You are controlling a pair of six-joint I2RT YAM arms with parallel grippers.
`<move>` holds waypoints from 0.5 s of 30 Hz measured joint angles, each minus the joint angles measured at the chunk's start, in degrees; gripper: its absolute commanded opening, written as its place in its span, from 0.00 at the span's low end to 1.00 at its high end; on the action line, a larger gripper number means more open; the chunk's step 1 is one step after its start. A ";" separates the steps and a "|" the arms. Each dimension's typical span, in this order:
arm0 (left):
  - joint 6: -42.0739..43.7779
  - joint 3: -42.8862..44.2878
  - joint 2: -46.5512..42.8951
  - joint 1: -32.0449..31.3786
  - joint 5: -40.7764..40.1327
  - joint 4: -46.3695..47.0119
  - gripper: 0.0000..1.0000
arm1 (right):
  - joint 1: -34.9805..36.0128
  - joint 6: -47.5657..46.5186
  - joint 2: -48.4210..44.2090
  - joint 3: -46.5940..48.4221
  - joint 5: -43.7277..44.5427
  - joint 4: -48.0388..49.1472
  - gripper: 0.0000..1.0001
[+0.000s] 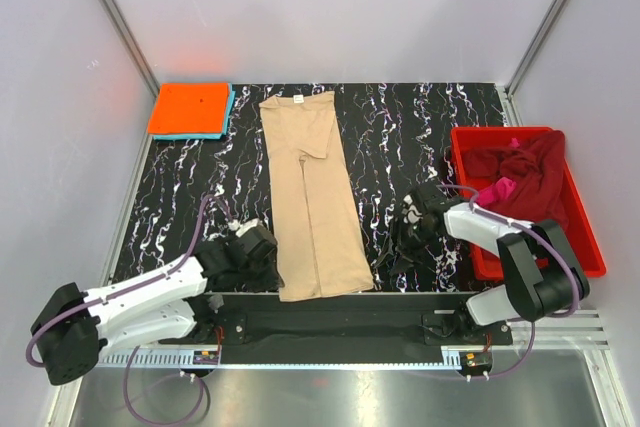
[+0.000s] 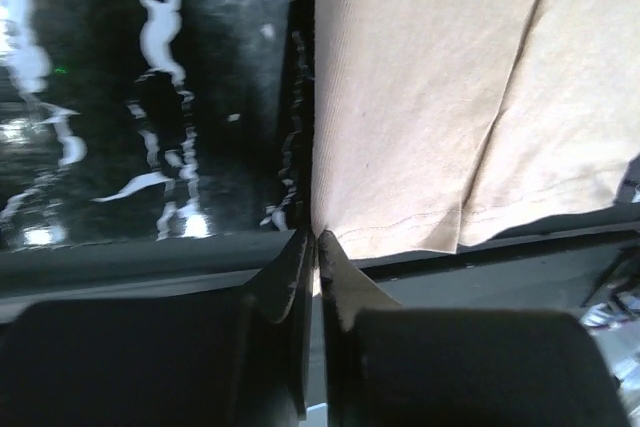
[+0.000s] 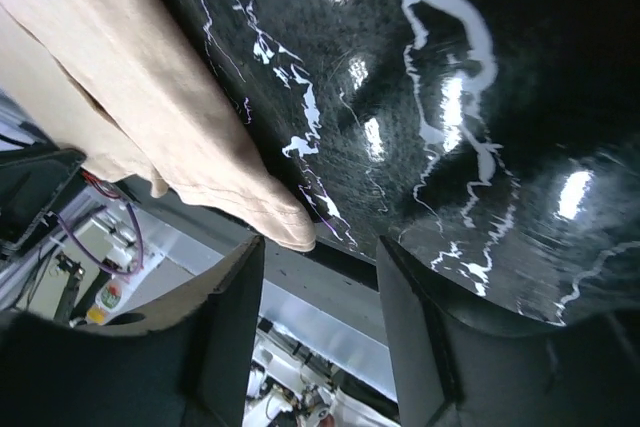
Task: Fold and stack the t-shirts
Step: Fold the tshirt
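Left claw [image 2: 317, 239] pinching near hem corner of tan t-shirt [image 1: 312, 197], right claw [image 3: 320, 249] wide beside opposite corner

Pale walls [image 1: 330, 7] enclose a black marbled table [image 1: 420, 137].

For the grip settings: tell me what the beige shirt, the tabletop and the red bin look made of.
Beige shirt: soft matte knit cloth, fine weave and stitched hem show.
Tabletop: hard, glossy, marble-look, perhaps laminate; lights glare off it.
Red bin: probably plastic, smooth thin walls.
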 measured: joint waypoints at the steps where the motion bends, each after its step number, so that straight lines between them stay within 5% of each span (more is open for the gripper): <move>1: 0.28 0.00 -0.48 0.00 -0.17 -0.83 0.42 | 0.57 0.02 0.68 -0.28 -0.48 0.57 0.53; 4: 0.28 -0.04 -1.14 0.00 -0.20 -2.08 0.50 | 2.43 0.02 2.19 -1.16 -1.60 1.97 0.49; 15: 0.28 -3.87 -1.75 0.00 1.81 0.24 0.47 | 7.65 1.77 6.29 -2.03 -6.58 7.74 0.49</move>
